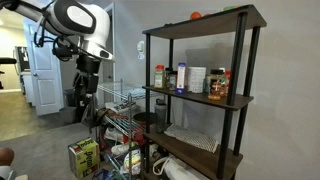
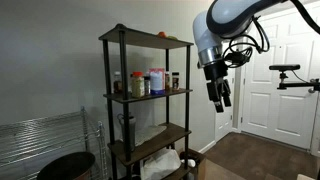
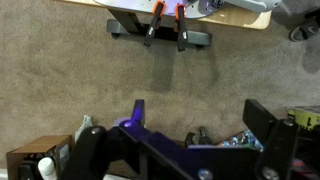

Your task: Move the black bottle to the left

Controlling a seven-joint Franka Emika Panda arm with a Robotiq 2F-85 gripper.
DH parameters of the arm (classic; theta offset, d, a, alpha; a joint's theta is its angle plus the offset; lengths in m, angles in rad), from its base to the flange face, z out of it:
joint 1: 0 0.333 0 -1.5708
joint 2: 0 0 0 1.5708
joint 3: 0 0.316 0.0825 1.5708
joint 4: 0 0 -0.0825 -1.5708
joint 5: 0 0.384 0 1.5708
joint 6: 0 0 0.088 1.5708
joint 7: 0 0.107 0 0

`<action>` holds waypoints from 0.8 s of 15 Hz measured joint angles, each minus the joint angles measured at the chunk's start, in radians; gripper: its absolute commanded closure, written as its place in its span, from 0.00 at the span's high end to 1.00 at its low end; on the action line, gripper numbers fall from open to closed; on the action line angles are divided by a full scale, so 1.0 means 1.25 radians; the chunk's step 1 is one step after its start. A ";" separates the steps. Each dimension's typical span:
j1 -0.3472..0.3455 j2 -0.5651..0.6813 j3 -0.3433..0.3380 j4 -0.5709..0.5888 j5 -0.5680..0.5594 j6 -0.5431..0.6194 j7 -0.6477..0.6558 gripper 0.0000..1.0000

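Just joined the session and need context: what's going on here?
The robot arm holds nothing. Its gripper hangs open in the air beside the shelf unit, clear of it. The small black bottle stands on the middle shelf with other bottles and a white carton, untouched. The move has not started.

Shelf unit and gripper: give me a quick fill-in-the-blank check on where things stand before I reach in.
1. The black bottle stands in the shelf unit, on the board directly below the ___ one.
2. It is ___ than the white carton next to it.
3. The gripper hangs in the air beside the shelves with its jaws ___, holding nothing.
Missing words: top; shorter; open.
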 measured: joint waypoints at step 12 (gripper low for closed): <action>-0.005 0.002 -0.002 0.000 -0.005 0.016 0.000 1.00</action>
